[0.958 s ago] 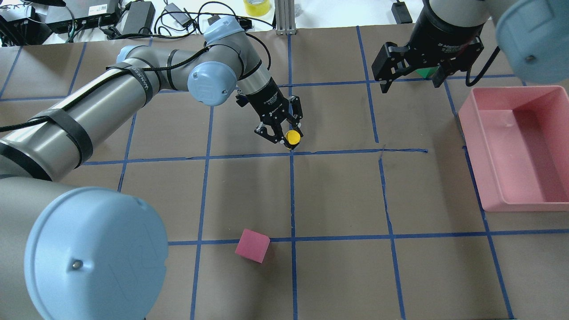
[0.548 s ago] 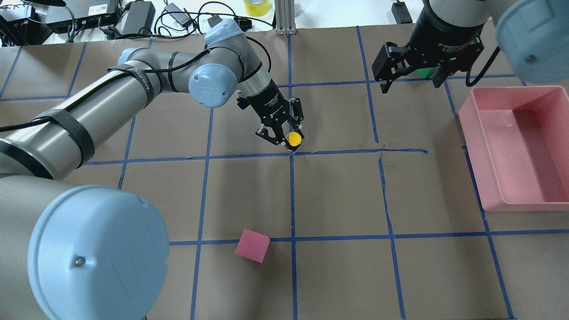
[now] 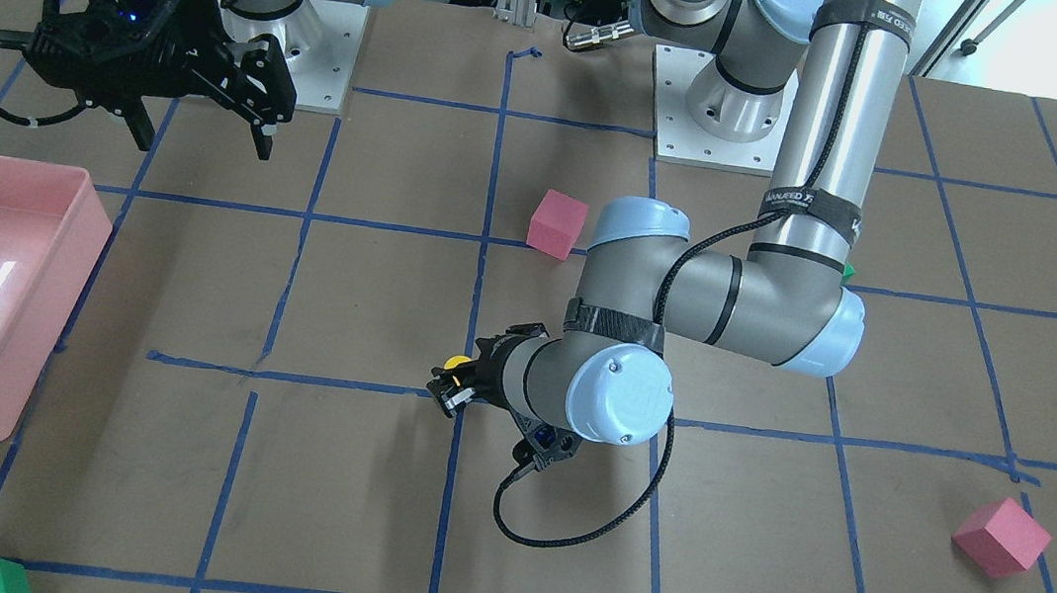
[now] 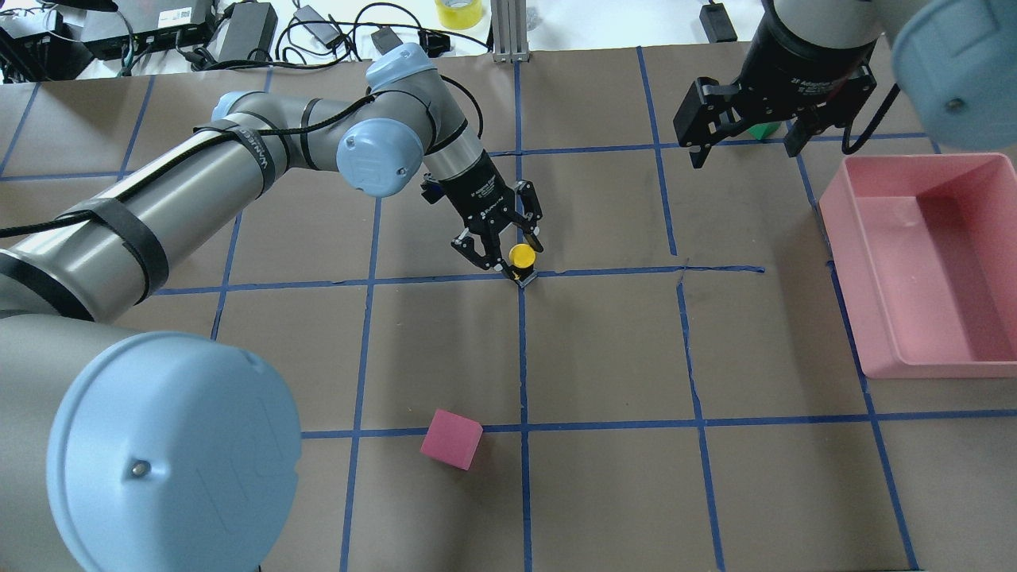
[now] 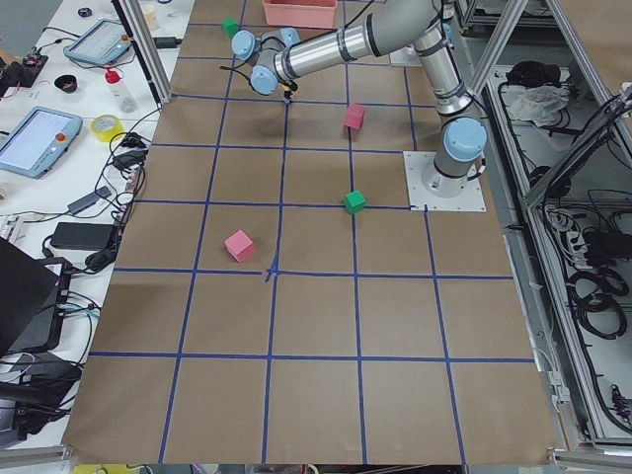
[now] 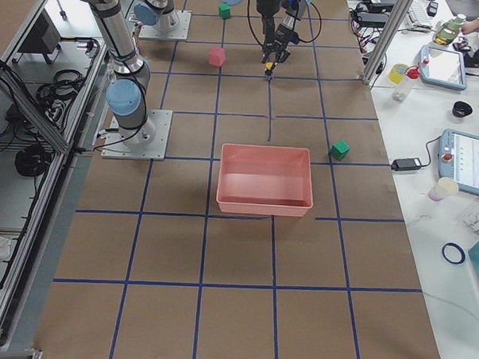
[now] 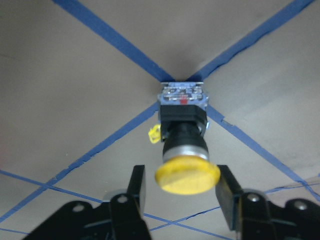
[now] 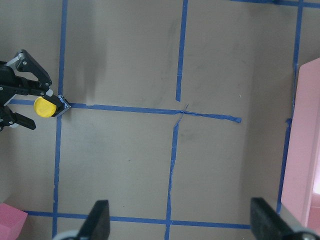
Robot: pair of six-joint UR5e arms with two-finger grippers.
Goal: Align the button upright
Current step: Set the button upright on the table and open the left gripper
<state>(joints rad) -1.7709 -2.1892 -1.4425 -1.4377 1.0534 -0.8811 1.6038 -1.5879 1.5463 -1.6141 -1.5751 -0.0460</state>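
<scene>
The button (image 4: 522,256) has a yellow cap, a black body and a grey-white base. It stands on its base on a blue tape crossing, cap up, and also shows in the left wrist view (image 7: 184,130) and the front view (image 3: 457,363). My left gripper (image 4: 520,259) is low around it and open. Its fingers (image 7: 136,186) flank the cap with a small gap on each side. My right gripper (image 4: 743,151) is open and empty, high over the far right of the table, well apart from the button.
A pink bin (image 4: 842,238) sits at the right edge. A pink cube (image 4: 451,438) lies near the front, and a second pink cube (image 3: 1001,535) on the far side. A green cube (image 4: 764,129) sits toward the back. Cables and boxes line the table's back edge.
My left gripper has opened and let go of the button, which now stands on the tape crossing. The right arm has shifted slightly to the right.
</scene>
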